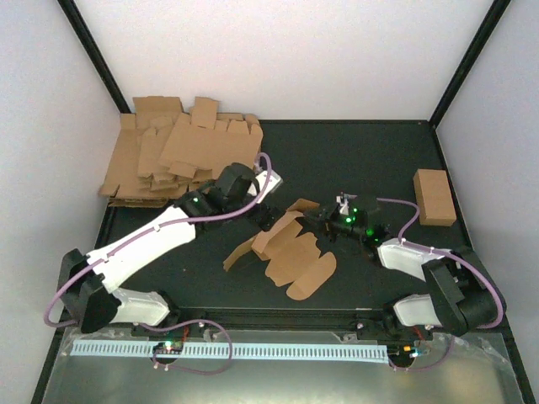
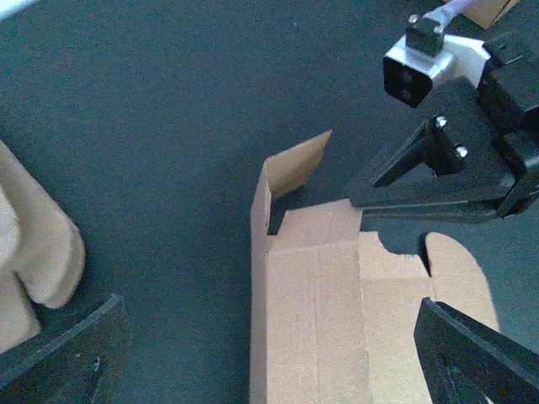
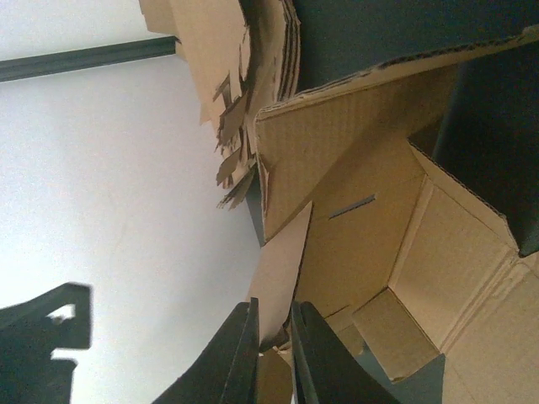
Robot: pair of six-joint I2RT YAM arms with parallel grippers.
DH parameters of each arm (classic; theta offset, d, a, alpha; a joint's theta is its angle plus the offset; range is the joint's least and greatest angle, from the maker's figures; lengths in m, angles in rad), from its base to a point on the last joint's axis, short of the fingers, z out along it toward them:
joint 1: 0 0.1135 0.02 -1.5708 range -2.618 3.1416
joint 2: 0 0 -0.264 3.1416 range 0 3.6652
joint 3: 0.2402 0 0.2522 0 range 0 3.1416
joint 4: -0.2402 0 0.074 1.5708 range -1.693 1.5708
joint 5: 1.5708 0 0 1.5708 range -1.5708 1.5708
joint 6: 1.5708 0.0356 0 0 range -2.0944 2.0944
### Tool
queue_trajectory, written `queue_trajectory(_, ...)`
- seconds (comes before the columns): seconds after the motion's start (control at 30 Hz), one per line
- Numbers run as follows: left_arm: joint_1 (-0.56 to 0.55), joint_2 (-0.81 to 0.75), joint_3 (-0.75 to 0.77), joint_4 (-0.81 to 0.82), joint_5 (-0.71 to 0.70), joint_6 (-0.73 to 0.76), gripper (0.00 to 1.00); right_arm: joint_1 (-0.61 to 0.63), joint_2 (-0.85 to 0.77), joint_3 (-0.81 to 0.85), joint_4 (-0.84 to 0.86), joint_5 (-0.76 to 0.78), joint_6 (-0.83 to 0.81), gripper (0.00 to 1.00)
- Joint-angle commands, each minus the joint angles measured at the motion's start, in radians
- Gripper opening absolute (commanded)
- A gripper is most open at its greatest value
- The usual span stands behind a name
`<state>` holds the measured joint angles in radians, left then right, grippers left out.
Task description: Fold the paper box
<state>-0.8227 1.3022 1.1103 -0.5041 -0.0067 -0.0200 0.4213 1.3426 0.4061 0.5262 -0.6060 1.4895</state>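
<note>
Right wrist view first: your right gripper [image 3: 271, 341] has its two dark fingers [image 3: 238, 358] pinched nearly together on a thin upright flap of the paper box [image 3: 362, 227]. The cardboard edge runs up out of the slit between them. Beyond that flap the box's creased panels open out, and one of them has a short slot cut in it.

On the left wrist view your left gripper [image 2: 268, 337] is spread wide, with one finger [image 2: 476, 358] at each lower corner, and it holds nothing. A flat panel of the box lies between and below the fingers, with a small flap standing up at its far left corner. Your right gripper's black body sits just beyond that panel's far edge.

From the top camera, the box lies near the middle of the dark table [image 1: 354, 160], partly unfolded, with its rounded flaps spread toward the arm bases. Both grippers meet at its far side, the left one at its left end and the right one at its right end. A heap of flat cardboard blanks [image 1: 181, 151] lies in the far left corner. A closed cardboard brick [image 1: 434, 196] sits well apart by the right wall.
</note>
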Motion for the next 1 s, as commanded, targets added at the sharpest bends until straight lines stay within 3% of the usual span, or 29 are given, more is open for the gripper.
queue_trajectory(0.0,0.102,0.060,-0.019,-0.030,0.357,-0.072,0.96,0.005,0.016,-0.003,0.033,-0.011,-0.018,0.15)
queue_trajectory(0.27,0.205,0.227,-0.003,-0.038,0.575,-0.026,0.99,0.005,0.027,0.000,0.037,-0.014,-0.024,0.14)
queue_trajectory(0.6,0.208,0.289,0.013,-0.078,0.591,0.023,0.93,0.005,0.048,0.014,0.036,-0.019,-0.032,0.15)
queue_trajectory(0.73,0.208,0.312,0.024,-0.100,0.566,0.024,0.84,0.005,0.057,0.014,0.037,-0.018,-0.035,0.15)
queue_trajectory(0.97,0.202,0.323,0.040,-0.137,0.481,0.034,0.82,0.004,0.070,0.017,0.041,-0.024,-0.041,0.15)
